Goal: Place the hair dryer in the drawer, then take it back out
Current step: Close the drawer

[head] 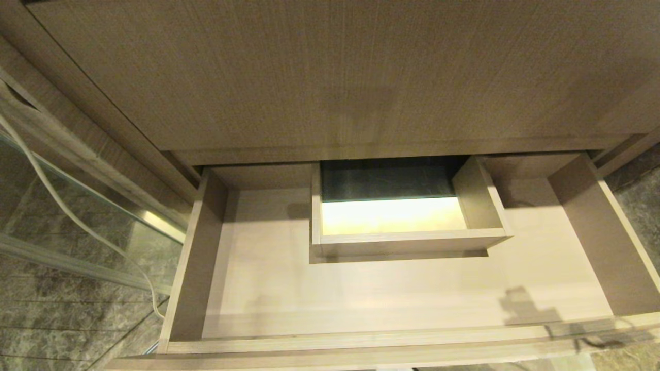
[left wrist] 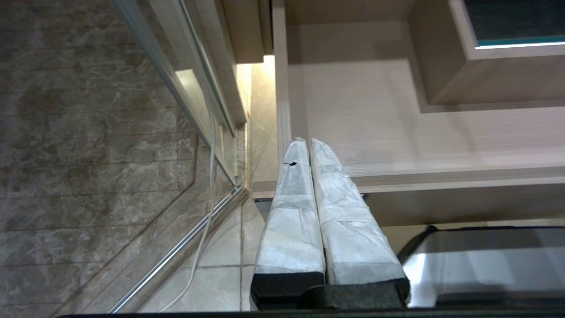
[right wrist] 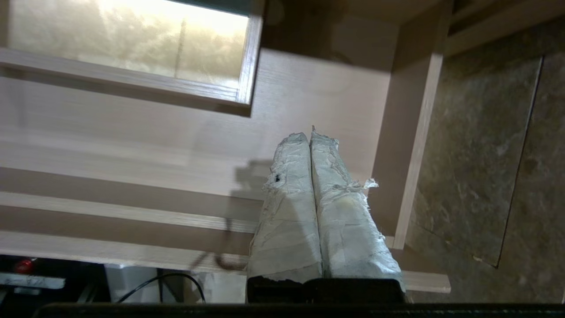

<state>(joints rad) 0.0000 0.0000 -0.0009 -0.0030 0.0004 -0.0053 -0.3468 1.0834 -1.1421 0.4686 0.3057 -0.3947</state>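
The drawer [head: 268, 288] stands pulled out, its wood-grain floor bare around a boxed rectangular cut-out [head: 407, 239]; no dryer shows anywhere. Both wrapped grippers, left [left wrist: 309, 143] and right [right wrist: 309, 137], are clenched on nothing above its front corners.

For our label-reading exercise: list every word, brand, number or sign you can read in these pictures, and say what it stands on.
None: no readable text shows on the drawer, the panel above it, or either gripper's wrapped fingers.
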